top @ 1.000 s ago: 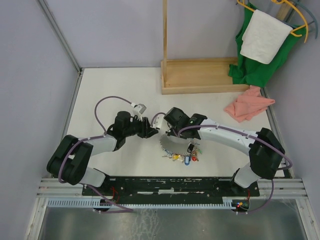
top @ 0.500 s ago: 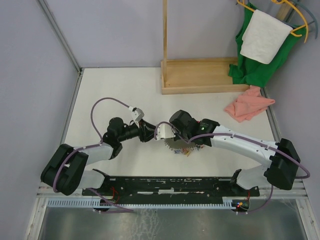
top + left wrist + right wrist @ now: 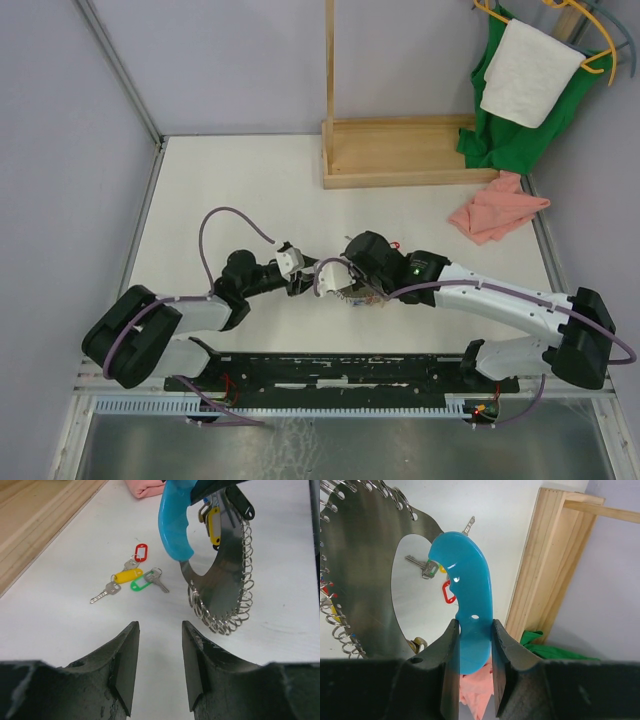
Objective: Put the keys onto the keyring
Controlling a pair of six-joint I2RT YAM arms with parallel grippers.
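Left wrist view: keys (image 3: 127, 577) lie beyond the parted fingers (image 3: 125, 665).

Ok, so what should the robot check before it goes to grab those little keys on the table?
1. Right gripper clamped on the keyring by its blue handle: ok.
2. Left gripper open and empty: ok.
3. Keys on the table in plain sight ahead of the left gripper, nothing covering them: ok.
4. Keys lying apart so one is easy to pick: not ok, they lie bunched together.
5. A small ring on the keyring open to take a key: cannot tell.
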